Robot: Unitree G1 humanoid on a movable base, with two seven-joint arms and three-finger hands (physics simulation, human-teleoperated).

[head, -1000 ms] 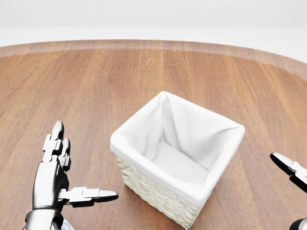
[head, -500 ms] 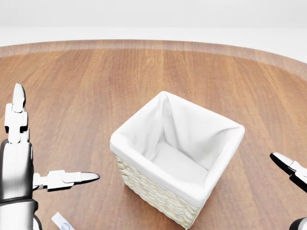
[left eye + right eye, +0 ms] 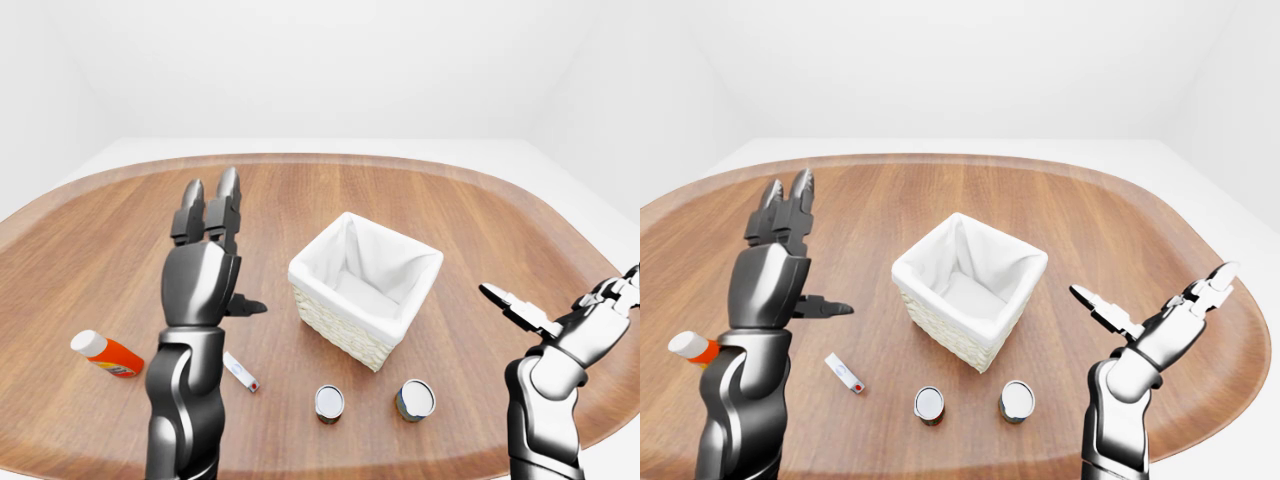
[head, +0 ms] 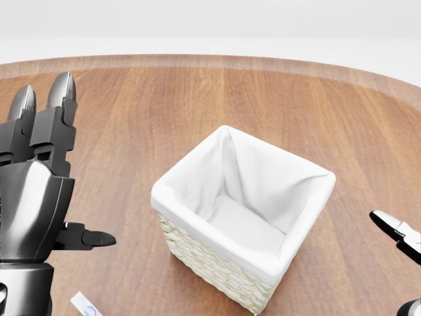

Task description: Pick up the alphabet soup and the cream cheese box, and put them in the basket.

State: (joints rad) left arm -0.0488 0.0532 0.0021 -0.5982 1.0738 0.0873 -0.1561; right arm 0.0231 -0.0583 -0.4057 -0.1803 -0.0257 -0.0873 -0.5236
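We are holding our left hand (image 3: 205, 270) raised above the wooden table (image 3: 120, 220), its fingers (image 3: 210, 205) standing straight up and the thumb sticking out to the right, so it is open and gripping nothing. Our right hand (image 3: 1165, 320) is hanging at the right side, also spread open and holding nothing.

The basket (image 3: 365, 290), woven with a white cloth lining, is sitting near the middle of the table, and nothing is showing inside it. Two cans are standing upright near us, just this side of the basket: a left can (image 3: 329, 403) and a right can (image 3: 415, 399); we cannot tell which one is the alphabet soup. The flat cream cheese box (image 3: 845, 372) is lying on the table to the left of the cans, beside our left arm. An orange bottle (image 3: 108, 353) is lying on its side far to the left.
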